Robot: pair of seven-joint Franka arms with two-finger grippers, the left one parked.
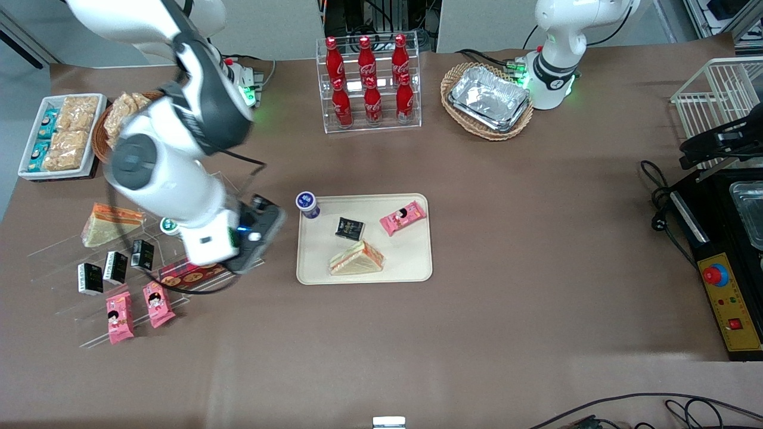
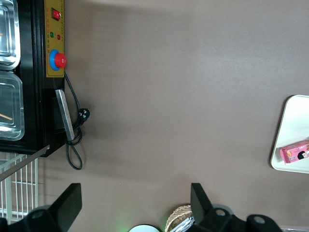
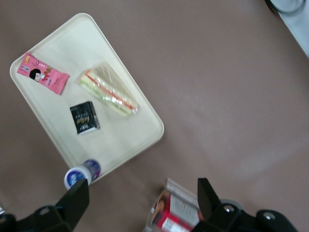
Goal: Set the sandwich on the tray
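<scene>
The sandwich, a wrapped triangular wedge with orange and green filling, lies flat on the cream tray, near the tray's edge closest to the front camera. My gripper is off the tray, above the table between the tray and the acrylic stand. It is open, with nothing between its fingers. A pink snack packet and a small black packet also lie on the tray.
A blue-capped bottle stands at the tray's corner. A red box lies under the gripper. The acrylic stand holds packets and a second wedge. Farther from the camera are a cola rack and a foil-container basket.
</scene>
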